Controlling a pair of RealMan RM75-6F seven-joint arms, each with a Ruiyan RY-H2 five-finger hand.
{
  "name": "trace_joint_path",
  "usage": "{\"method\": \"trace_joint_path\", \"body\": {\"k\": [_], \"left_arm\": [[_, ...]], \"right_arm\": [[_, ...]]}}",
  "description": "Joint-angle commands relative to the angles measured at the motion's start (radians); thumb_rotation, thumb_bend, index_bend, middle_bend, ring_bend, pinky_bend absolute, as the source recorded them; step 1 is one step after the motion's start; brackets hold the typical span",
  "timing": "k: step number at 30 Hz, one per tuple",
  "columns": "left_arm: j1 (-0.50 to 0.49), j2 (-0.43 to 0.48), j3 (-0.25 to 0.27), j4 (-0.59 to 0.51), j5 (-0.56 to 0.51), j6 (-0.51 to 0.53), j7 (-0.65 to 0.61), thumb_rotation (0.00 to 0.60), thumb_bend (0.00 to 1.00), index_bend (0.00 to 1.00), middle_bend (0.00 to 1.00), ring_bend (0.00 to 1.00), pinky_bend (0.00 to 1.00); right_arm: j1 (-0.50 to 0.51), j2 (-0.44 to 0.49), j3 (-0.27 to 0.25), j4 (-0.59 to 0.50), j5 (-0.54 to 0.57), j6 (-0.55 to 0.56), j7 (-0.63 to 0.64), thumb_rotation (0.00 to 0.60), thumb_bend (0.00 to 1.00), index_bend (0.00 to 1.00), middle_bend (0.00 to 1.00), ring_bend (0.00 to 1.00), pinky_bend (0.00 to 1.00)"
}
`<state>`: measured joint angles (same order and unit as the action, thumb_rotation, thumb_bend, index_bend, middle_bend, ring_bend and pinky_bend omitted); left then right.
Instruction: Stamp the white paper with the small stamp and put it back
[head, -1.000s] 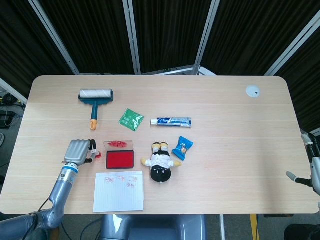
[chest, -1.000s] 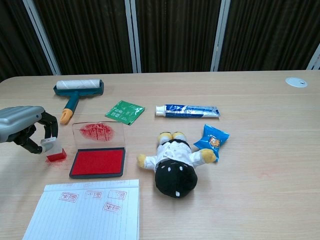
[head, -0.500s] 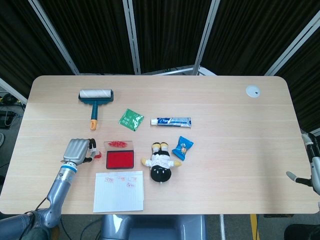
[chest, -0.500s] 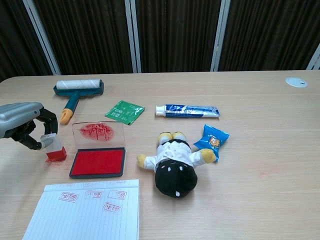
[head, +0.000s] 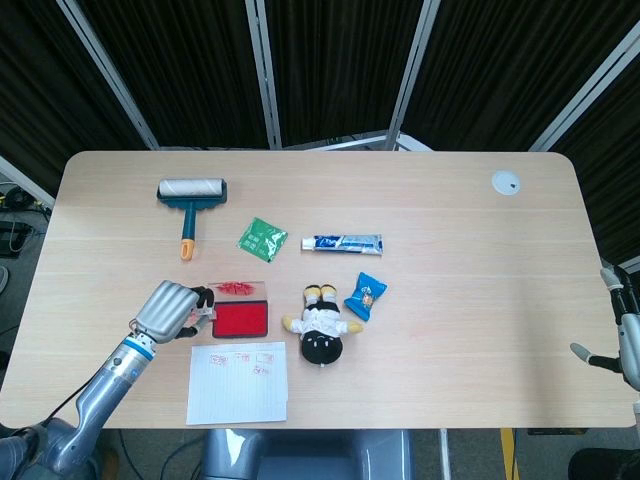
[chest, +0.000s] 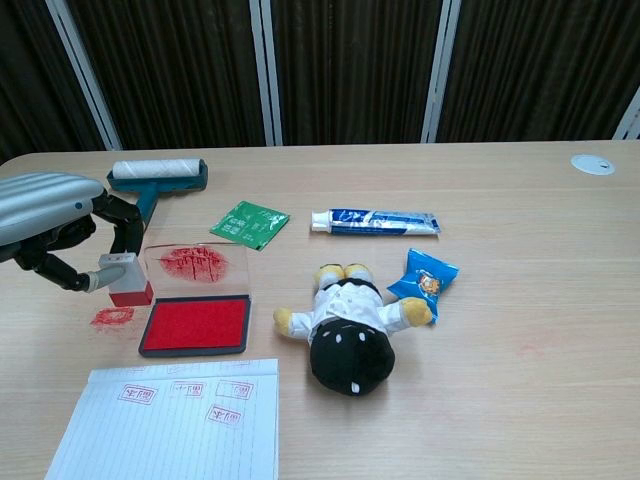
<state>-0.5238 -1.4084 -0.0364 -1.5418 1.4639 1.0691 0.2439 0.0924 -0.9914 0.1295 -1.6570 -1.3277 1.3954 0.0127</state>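
Note:
My left hand (chest: 50, 215) (head: 170, 308) holds the small stamp (chest: 127, 279), a white block with a red base, lifted off the table just left of the red ink pad (chest: 196, 324) (head: 240, 319). The pad's clear lid (chest: 196, 264) stands open behind it, smeared red. A red ink mark (chest: 112, 316) shows on the table below the stamp. The white lined paper (chest: 176, 420) (head: 238, 381) lies at the front edge with several red stamp prints along its top. Only a sliver of my right hand (head: 622, 340) shows at the far right edge; its fingers are unclear.
A lint roller (chest: 155, 180), a green packet (chest: 249, 222), a toothpaste tube (chest: 375, 221), a blue snack packet (chest: 422, 278) and a plush doll (chest: 348, 329) lie across the middle of the table. A white disc (chest: 592, 164) sits far right.
My left hand has lifted the stamp off the table and moved it right, toward the ink pad, uncovering a red ink mark where the stamp stood.

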Motion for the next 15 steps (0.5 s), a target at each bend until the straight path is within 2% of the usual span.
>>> {"method": "trace_joint_path", "body": {"k": [1,6,15], "left_arm": [[0.009,0.038,0.068,-0.054,0.136,0.067,-0.032,0.6,0.43,0.55,0.55,0.87,0.84],[0.016,0.01,0.116,-0.043,0.208,0.077,-0.017,0.6,0.43,0.55,0.55,0.87,0.84],[0.057,-0.111,0.155,0.051,0.229,0.095,-0.005,0.6,0.43,0.57,0.56,0.87,0.84]], "right_arm": [[-0.001,0.001,-0.001,-0.004,-0.001,0.002,-0.002,0.6,0.0,0.0,0.0,0.0,0.0],[-0.004,0.003,-0.004,-0.009,-0.005,0.007,-0.003,0.6,0.0,0.0,0.0,0.0,0.0],[-0.012,0.008,-0.007,-0.011,-0.015,0.017,0.009,0.6,0.0,0.0,0.0,0.0,0.0]]}}
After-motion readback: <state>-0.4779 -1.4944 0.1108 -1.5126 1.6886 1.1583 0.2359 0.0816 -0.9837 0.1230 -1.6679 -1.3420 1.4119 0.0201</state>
